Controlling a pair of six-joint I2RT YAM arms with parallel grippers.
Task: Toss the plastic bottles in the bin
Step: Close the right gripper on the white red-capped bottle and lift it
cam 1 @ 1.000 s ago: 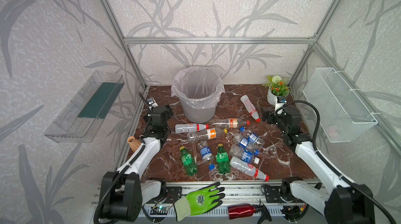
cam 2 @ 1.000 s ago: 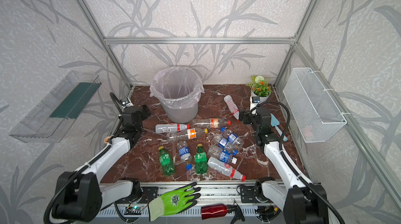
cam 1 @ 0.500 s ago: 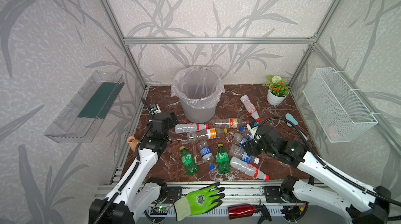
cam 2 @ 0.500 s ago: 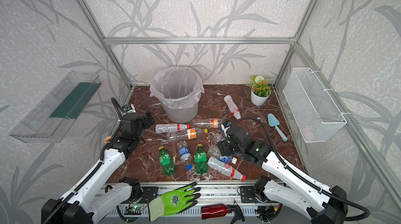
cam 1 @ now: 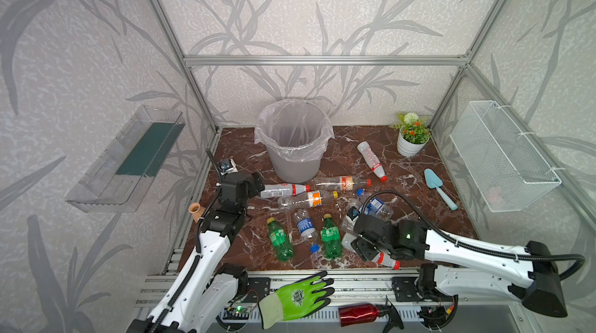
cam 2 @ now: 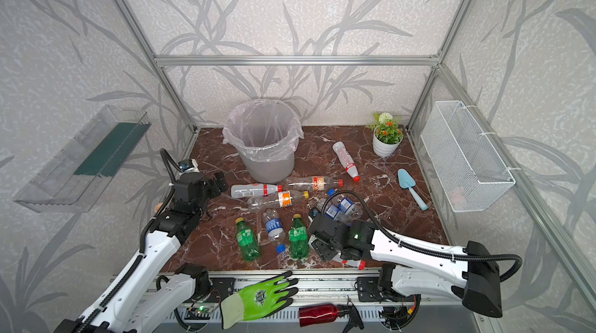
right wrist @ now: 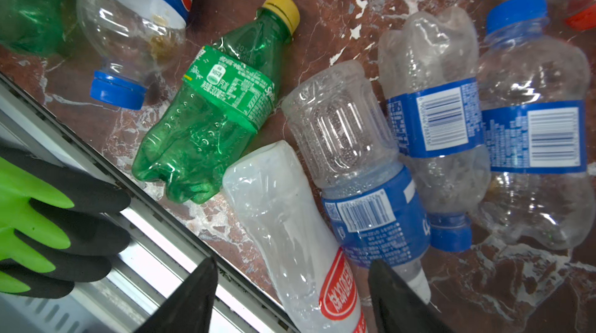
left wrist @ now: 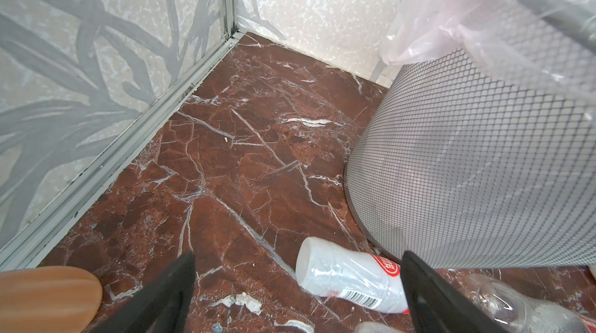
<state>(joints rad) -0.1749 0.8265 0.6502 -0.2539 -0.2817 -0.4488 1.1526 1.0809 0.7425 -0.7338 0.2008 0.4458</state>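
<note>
Near the front edge of the tabletop [cam 1: 458,218] the right fingers [right wrist: 193,299] stand apart astride a whitish bottle [right wrist: 283,218] with a red label. It lies flat, a gap showing on one side, so nothing is gripped yet. The step in hand looks like closing on this bottle. A blue-label bottle [right wrist: 371,218] lies touching its far flank, so the finger on that side should slip between the two rather than pinch both. The metal front rail [right wrist: 154,234] runs just beside the other finger and leaves little room to slide. The wall looks thin and already dented, so I would expect it to crumple, and a hold close to the label band should be firmer. Lift straight up before swinging toward the bin [cam 1: 292,166], which stands well apart at the back, and release only above its rim. The left fingers [left wrist: 167,292] are spread wide, empty, facing the base of a red-banded bottle [left wrist: 342,276] just beside the bin's foot. The remaining bottles lie scattered between the arms, and none shows inside the bin.
</note>
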